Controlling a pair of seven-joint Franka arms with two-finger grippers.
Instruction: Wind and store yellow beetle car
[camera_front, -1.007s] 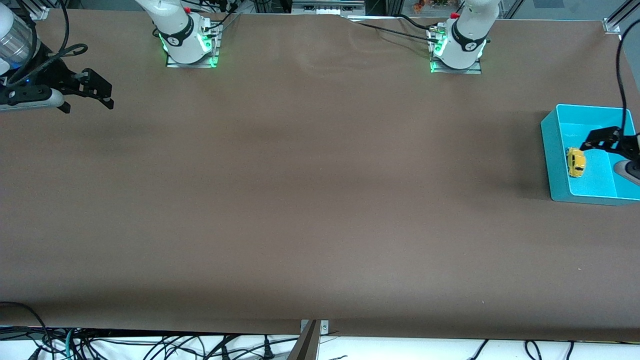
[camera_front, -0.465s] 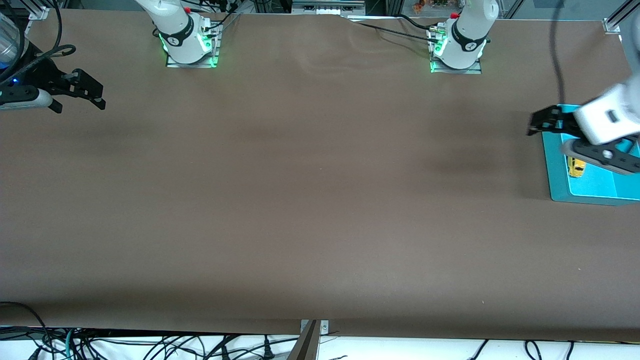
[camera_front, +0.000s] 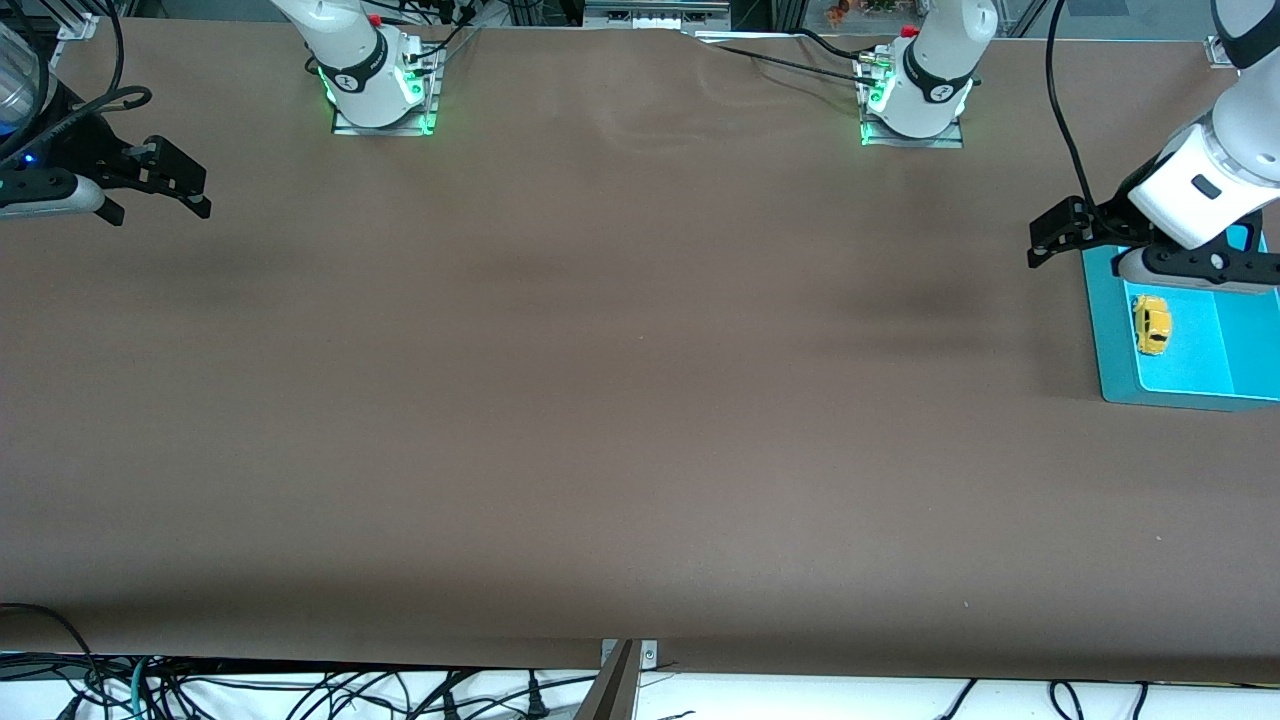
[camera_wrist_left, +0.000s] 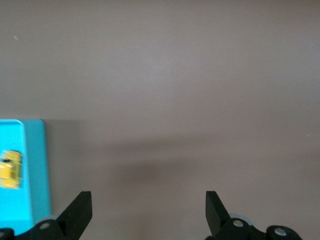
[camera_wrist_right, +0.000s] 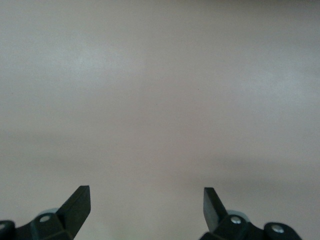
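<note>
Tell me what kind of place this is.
Most likely a robotics lab test bench. Two arm bases are bolted to a long brown table, loose cables hang along its edge, and the only props are a blue bin and the yellow toy car in it.

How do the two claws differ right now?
The left claw hangs at the edge of the blue bin holding the yellow beetle car; the right claw waits over bare table at the right arm's end. Both are open and empty.
</note>
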